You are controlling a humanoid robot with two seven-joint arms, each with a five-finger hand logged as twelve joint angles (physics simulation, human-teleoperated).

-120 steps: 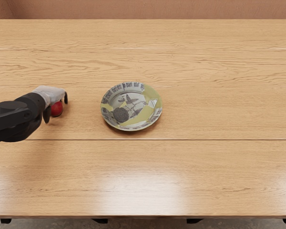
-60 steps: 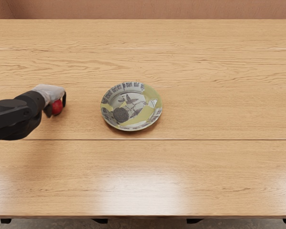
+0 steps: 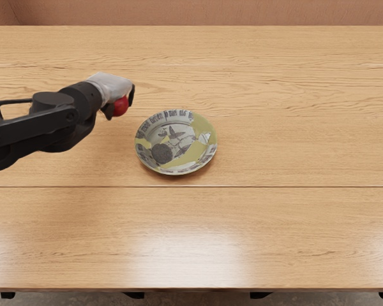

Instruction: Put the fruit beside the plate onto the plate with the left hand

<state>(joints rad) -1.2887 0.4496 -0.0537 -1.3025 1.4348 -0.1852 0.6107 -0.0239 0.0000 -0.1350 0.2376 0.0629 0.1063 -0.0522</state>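
Note:
A small red fruit [image 3: 120, 106] is held in my left hand [image 3: 117, 95], whose grey fingers are curled around it. The hand hangs above the table, just left of and slightly beyond the plate [image 3: 206, 152]. The dark left arm comes in from the picture's left edge. The plate is round with a yellow-green and grey pattern and lettering on its rim, and it lies at the table's middle. Nothing lies on it. Part of the fruit is hidden by the fingers. The right arm does not show.
The wooden table [image 3: 274, 217] fills the view, with its near edge along the bottom and a reddish wall behind its far edge.
The left hand closed on the red fruit, lifted it off the table and carried it up and to the right, toward the plate.

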